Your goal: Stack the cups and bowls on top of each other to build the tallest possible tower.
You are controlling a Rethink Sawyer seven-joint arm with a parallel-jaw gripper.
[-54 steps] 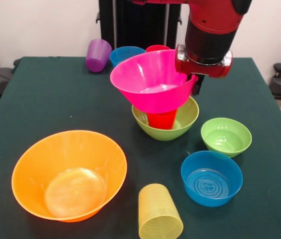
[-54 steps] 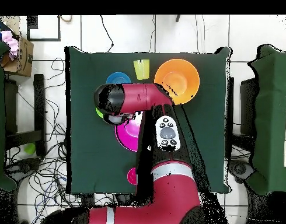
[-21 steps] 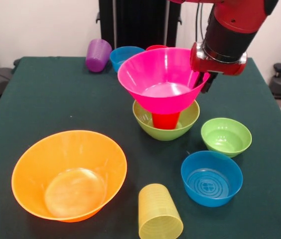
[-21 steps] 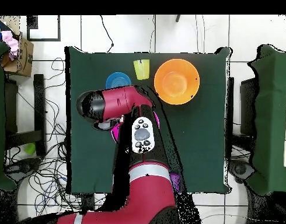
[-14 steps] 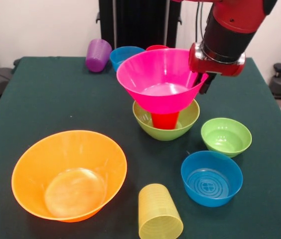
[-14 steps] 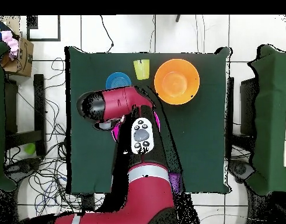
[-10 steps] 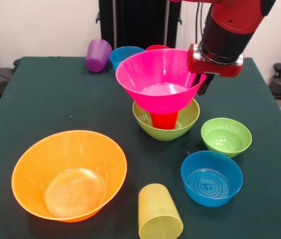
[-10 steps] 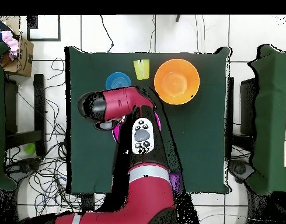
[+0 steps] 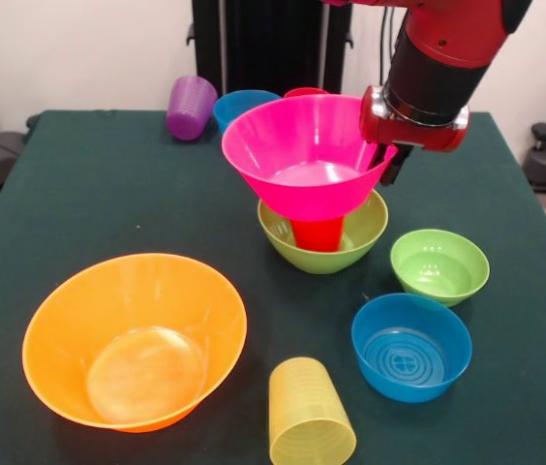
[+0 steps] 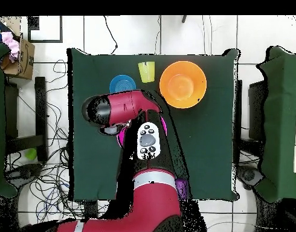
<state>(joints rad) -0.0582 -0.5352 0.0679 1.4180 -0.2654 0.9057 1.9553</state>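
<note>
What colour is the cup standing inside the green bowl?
Bright red cup, under the hot pink bowl; clearest in the front view.

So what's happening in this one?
The red arm's end effector is at the rim of the hot pink bowl, which sits on a bright red cup standing inside the medium green bowl; whether it is gripping the rim is unclear. The orange bowl, yellow cup, small green bowl and blue bowl lie loose on the table.
</note>
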